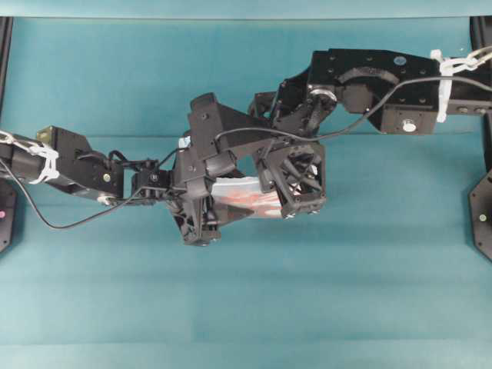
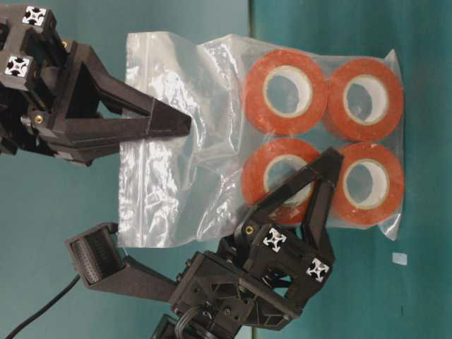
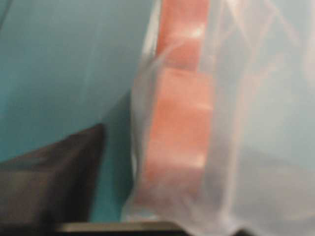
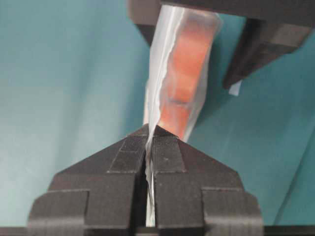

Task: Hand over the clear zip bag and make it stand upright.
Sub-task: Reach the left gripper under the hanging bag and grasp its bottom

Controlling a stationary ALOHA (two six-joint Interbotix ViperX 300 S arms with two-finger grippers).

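Right gripper (image 4: 147,142) is clamped on the bag's (image 2: 183,141) empty end; left gripper (image 2: 296,191), half-open, straddles the rolls (image 2: 321,145) end, grip unclear.

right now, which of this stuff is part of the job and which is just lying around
In the job: clear zip bag, its four tape rolls, right gripper pinching its edge, left gripper open around it.
Lying about: small white scrap on the teal table.
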